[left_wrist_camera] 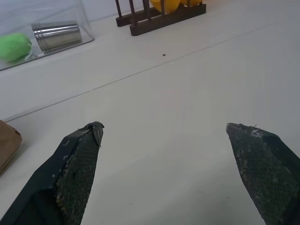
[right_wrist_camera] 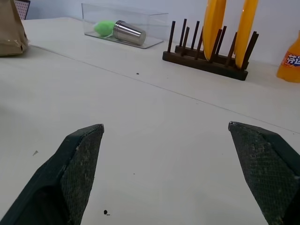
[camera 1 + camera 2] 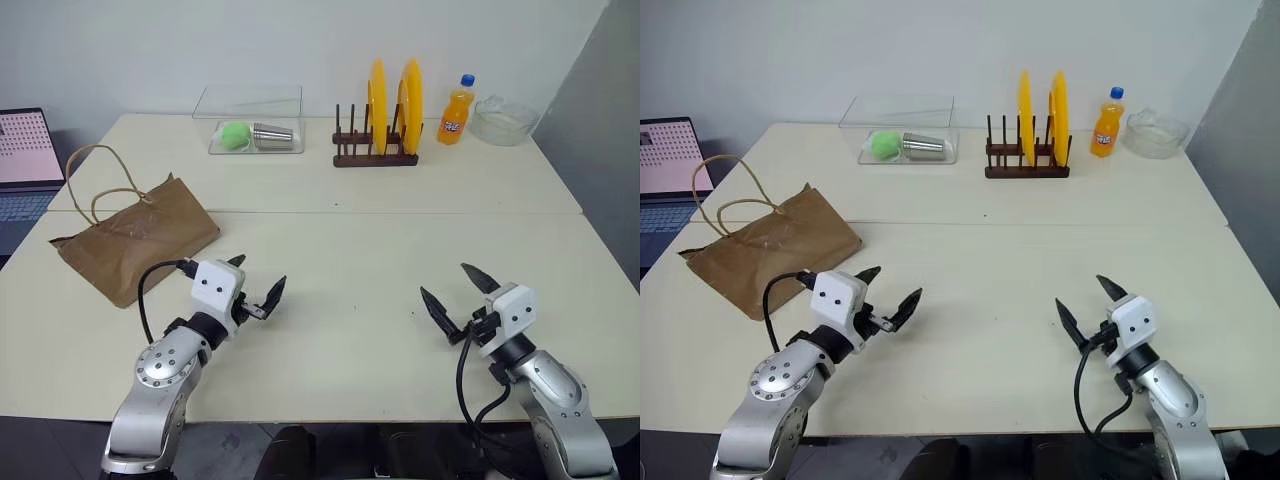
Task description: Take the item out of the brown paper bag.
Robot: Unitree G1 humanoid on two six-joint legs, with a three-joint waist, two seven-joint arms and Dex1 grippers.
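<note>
- On the tabletop (image 3: 380, 270), left side, the brown paper bag (image 3: 135, 240) lies flat, cord handles toward the back; the item cannot be seen and is presumably inside.
- Step in hand, as I judge it: reaching for the bag. One arm should pin or lift an edge near the mouth while the other goes in; crinkled paper will slide and collapse easily.
- Left gripper (image 3: 258, 285) hovers level just beside the bag's near corner, jaws wide, empty.
- Right gripper (image 3: 458, 293) hovers level, well apart from the bag, jaws wide, empty.
</note>
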